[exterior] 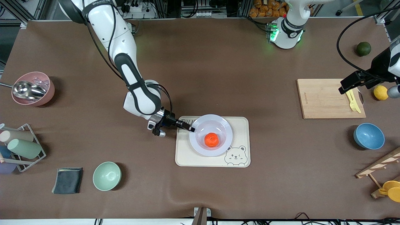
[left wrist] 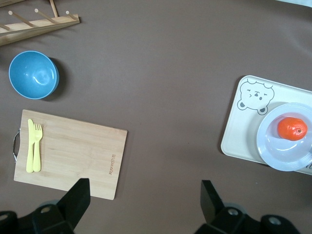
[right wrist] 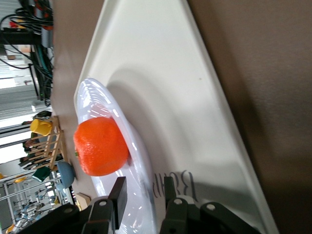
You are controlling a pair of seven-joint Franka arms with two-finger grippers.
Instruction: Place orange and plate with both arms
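One orange (exterior: 211,139) sits just beside the right end effector (exterior: 191,128).

Even, bright overhead light covers the brown matte table (exterior: 218,78), with soft short shadows beside the bowls. The glossy pale lavender round plate (exterior: 200,143) carries white glare streaks along its rim. The small red-orange mandarin (right wrist: 100,146) appears sharp, while the distant clutter is blurred.
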